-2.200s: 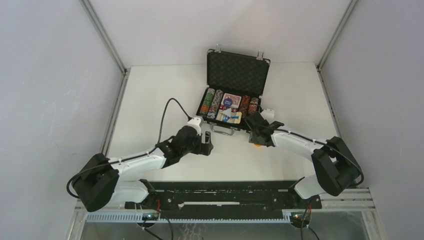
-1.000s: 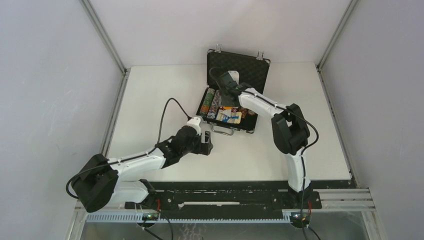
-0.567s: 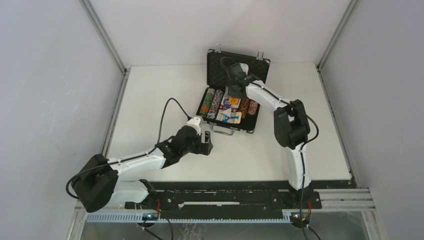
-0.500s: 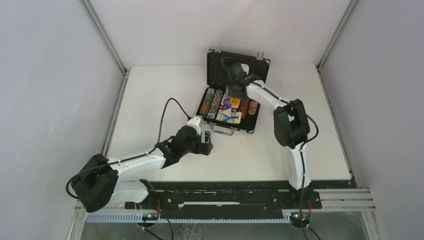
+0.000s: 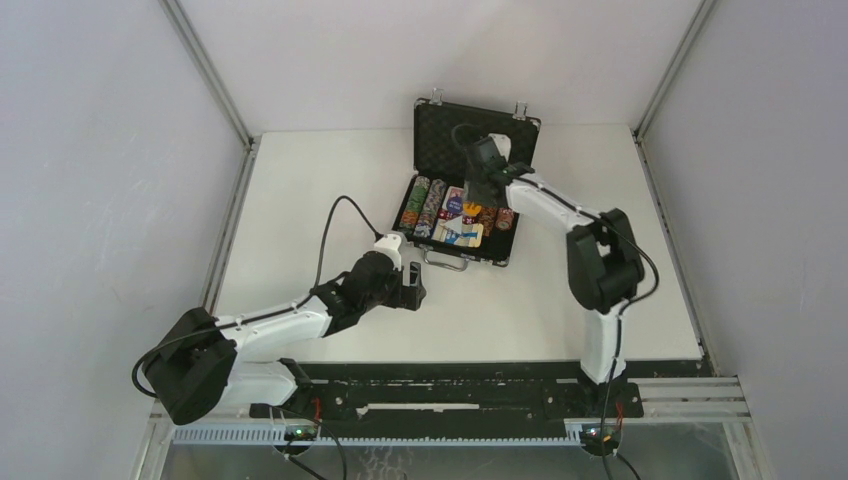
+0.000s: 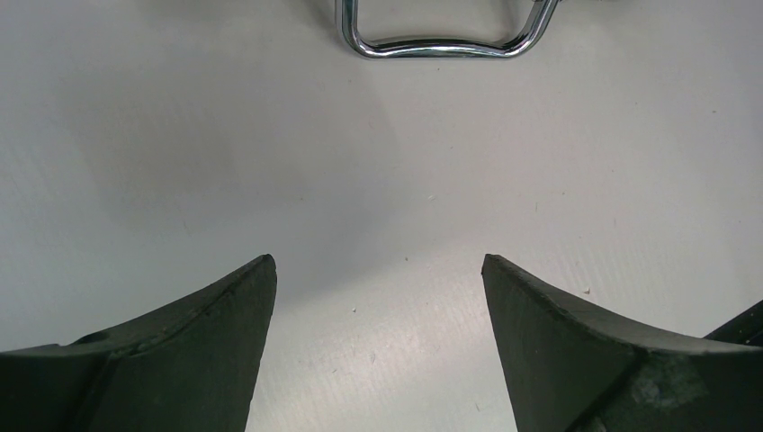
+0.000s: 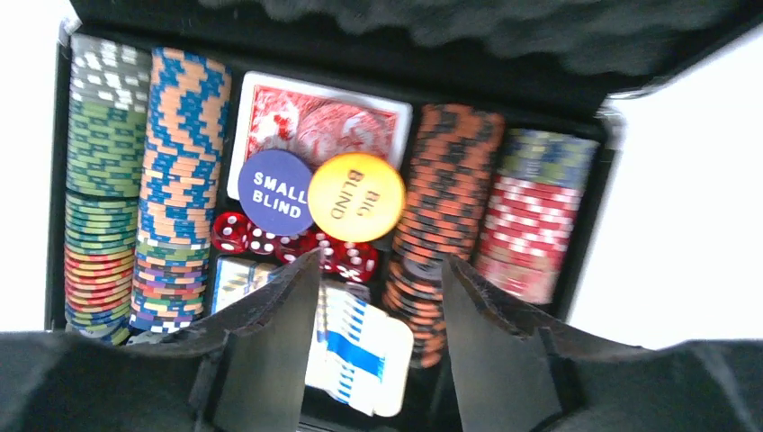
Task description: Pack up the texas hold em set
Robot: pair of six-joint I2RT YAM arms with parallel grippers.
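Note:
The black briefcase (image 5: 478, 138) lies open at the back of the table, foam lid up. In the right wrist view it holds rows of poker chips (image 7: 184, 171), red-backed cards (image 7: 297, 117), a purple SMALL BLIND button (image 7: 274, 191), an orange BIG BLIND button (image 7: 356, 196), red dice (image 7: 238, 232) and blue-boxed cards (image 7: 360, 346). My right gripper (image 7: 380, 259) hovers over the tray, open and empty; it also shows in the top view (image 5: 487, 190). My left gripper (image 5: 412, 290) hovers open and empty above the table, just short of the silver handle (image 6: 441, 47). A white triangular shape shows in the case.
The white table (image 5: 320, 190) is enclosed by grey walls on three sides. The left arm's black cable (image 5: 335, 215) loops over the table left of the case. The right arm's elbow (image 5: 603, 262) stands right of the case.
My right arm swung from the table right of the case's front to over the tray. The orange button now lies in the case, and the open gripper has shifted slightly right. The left arm stayed still.

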